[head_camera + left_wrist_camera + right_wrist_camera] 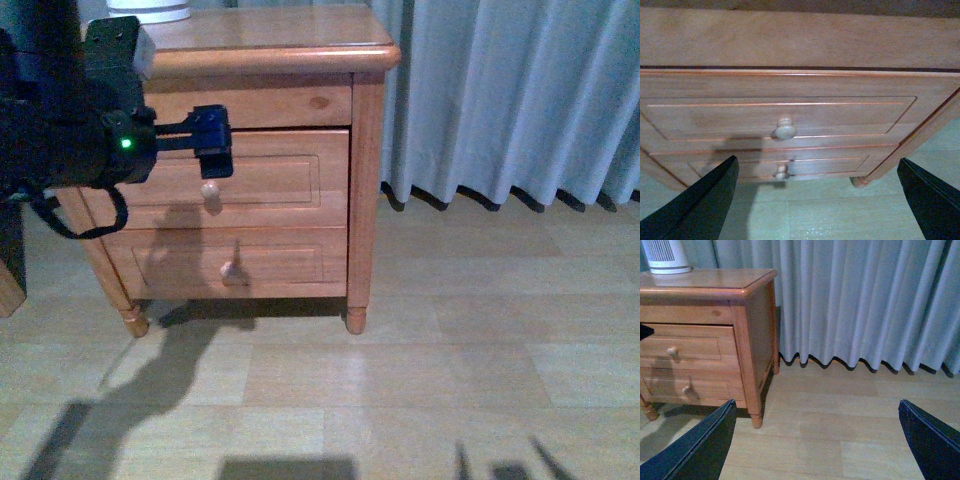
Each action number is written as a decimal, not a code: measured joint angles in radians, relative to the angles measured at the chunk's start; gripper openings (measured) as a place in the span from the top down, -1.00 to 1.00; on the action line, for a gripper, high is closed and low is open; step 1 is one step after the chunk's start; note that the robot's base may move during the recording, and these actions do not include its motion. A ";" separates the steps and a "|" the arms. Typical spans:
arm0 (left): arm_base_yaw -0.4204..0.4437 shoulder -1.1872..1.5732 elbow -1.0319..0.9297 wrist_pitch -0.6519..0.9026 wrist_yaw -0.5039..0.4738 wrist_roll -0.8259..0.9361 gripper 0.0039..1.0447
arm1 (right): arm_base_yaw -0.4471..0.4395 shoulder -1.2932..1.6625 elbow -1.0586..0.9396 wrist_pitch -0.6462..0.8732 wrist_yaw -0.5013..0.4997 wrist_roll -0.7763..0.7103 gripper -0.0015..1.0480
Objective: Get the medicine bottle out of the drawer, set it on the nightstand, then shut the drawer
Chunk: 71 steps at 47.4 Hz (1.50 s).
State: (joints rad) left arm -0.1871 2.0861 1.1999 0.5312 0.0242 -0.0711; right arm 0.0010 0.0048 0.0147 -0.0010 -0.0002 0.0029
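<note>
Left tool (214, 146): spread wide with nothing held. It hangs in front of the drawer (275, 172), just above its knob (210, 190) in the front view, and does not touch the knob.
Left fingers (700, 200): dark, one at each side of the wrist view, with both knobs showing in the gap ahead.
Right tool (816, 405): also wide open and empty, over the floor (840, 440), well apart from the nightstand (752, 340).
Drawer: the upper of two, with a recessed panel front. I cannot tell whether it is fully shut, and its inside is hidden.
Medicine bottle: not seen in any view.
Lower drawer (280, 262): looks shut, with its own small knob.
Nightstand: reddish-brown, on short turned feet.
White ribbed device (662, 257): upright on the nightstand's top, towards the back.
Curtain (500, 90): pale, hanging to the floor just beside the nightstand.
</note>
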 joint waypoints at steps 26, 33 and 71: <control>-0.027 0.278 0.299 -0.074 -0.047 0.033 -0.88 | 0.000 0.000 0.000 0.000 0.000 0.000 -0.87; -0.021 0.316 0.326 -0.074 -0.064 0.031 -0.88 | 0.000 0.000 0.000 0.000 0.000 0.000 -0.87; -0.013 0.413 0.430 -0.075 -0.089 0.022 -0.88 | 0.000 0.000 0.000 0.000 0.000 0.000 -0.87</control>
State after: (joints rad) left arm -0.1997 2.4992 1.6295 0.4564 -0.0647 -0.0490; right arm 0.0010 0.0048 0.0147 -0.0010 -0.0002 0.0029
